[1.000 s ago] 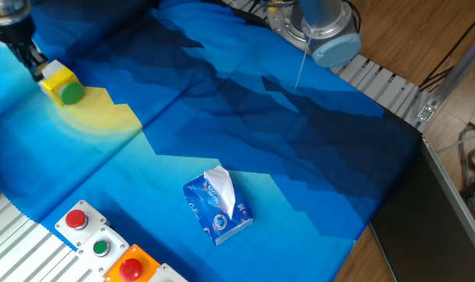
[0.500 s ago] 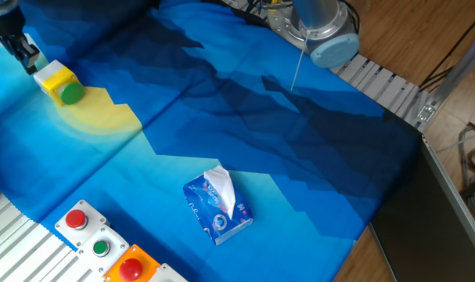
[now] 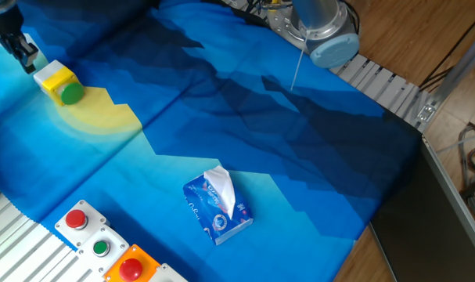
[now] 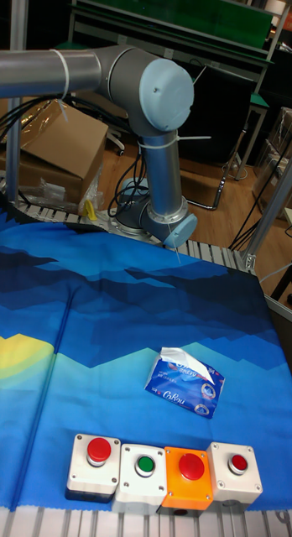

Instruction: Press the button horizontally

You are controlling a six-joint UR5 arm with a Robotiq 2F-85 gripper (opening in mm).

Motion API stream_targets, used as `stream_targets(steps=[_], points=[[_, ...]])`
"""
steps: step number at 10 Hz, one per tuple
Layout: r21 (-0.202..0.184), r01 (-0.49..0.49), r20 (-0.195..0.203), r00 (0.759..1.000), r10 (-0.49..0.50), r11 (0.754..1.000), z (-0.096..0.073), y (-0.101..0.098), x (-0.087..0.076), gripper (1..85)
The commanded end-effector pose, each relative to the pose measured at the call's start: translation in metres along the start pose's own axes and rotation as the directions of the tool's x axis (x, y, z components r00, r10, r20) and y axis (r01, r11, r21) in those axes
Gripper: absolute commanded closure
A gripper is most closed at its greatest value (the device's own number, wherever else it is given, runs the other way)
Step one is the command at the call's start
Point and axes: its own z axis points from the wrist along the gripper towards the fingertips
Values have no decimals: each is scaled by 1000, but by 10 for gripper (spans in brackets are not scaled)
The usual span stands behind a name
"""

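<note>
Button (image 3: pixel 71 93) (green, in yellow box) sits just beside gripper (image 3: pixel 26 57); finger state can't be told.

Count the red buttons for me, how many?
3. All in the front row of boxes: left white box, orange box, right white box. None seems hidden.

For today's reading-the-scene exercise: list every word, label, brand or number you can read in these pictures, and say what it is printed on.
Tissue pack: white script printing on the blue wrapper, too blurred to read for certain.
Cardboard box behind the table: no readable print.
Button boxes and yellow button box: no labels visible.
No other legible text.
</note>
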Motion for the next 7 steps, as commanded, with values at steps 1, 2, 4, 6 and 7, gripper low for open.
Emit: stream_targets(steps=[1,2,4,6,7], points=[[-6,-3,13,1000,3,1000,-1,1,-3,847],[-5,3,14,1000,-3,1000,-1,1,-3,847],[26,66,11,998,-66,997,-1,-7,-3,847],[-44,135,19,991,-134,990,-1,12,-3,847],[-69,173,33,985,-171,982,-2,19,-5,847]])
